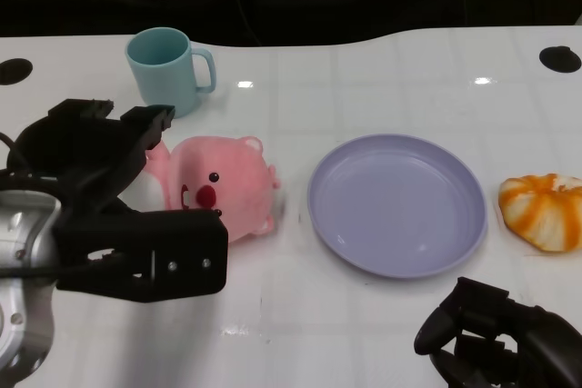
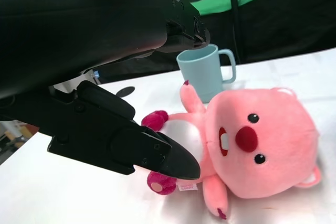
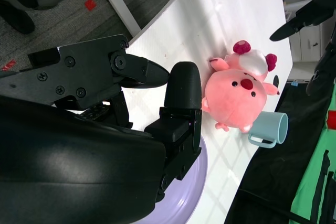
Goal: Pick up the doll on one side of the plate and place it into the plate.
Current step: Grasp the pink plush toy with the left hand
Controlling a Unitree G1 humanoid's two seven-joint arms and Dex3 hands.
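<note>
while the pink doll (image 1: pixel 223 186) lies on the white table (image 1: pixel 382 70), the left hand (image 1: pixel 114 202) hovers just beside it with its fingers (image 2: pixel 157 153) spread apart and nothing between them. the doll lies in front of that hand's fingertips, face up, with its red nose and dark eyes showing; in the left wrist view one black fingertip sits close above the doll's magenta foot (image 2: pixel 160 182), though i cannot tell whether it touches. the doll is not held.

beyond the doll, on the side away from the left hand, sits the lilac plate (image 1: pixel 396 203), near the doll but not touching it, with nothing in it. past the left hand's upper fingers stands a light blue mug (image 1: pixel 168 68), upright, its handle turned toward the plate side, just behind the doll.

the right hand (image 1: pixel 505 333) hovers above the table near the table's near edge, on the near side of the plate, well apart from the doll. its fingers look curled inward with nothing in them. off to that hand's outer side, beyond the plate's rim, lies an orange and white striped object (image 1: pixel 543 211), apart from the plate.
</note>
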